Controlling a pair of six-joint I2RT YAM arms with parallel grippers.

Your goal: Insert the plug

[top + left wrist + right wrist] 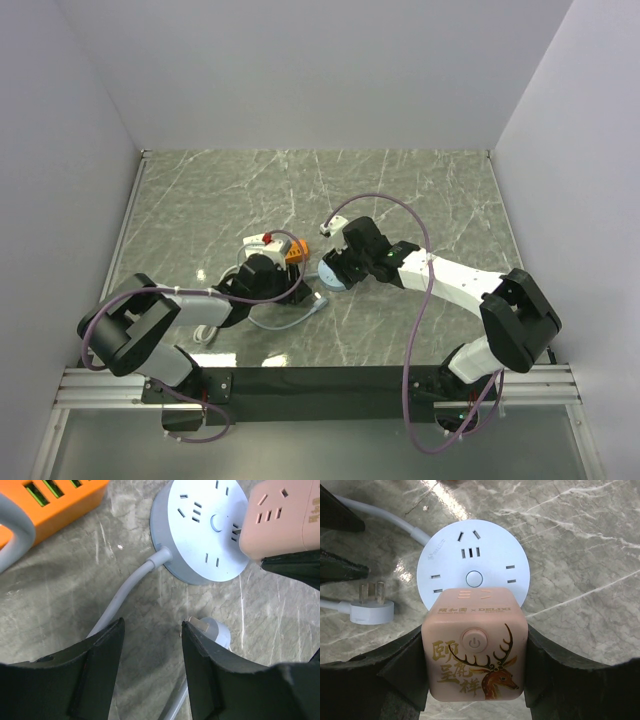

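Your right gripper [476, 672] is clamping the pink cube adapter [475, 625], which is showing "DELIXI", a deer print and a power button, over the edge of the round white socket hub [470, 550]. Your left gripper [152, 655] is hovering open, angled down, just beside the three-pin plug [372, 612] on the marble table [580, 540].

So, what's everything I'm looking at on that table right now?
Round pale-blue plastic socket hub: one, pale blue-white, mid-table, grey cable attached.
Pink cube-shaped adapter with deer print: one, pink, held at the hub's edge.
White three-pin plug: one, white, lying loose on the table beside the hub.
Orange plastic power strip: one, orange with green slots, near the hub.
Grey-green marble table: one, under everything.
Left pincer: one, black, open over the plug.
Right pincer: one, black, shut on the adapter.
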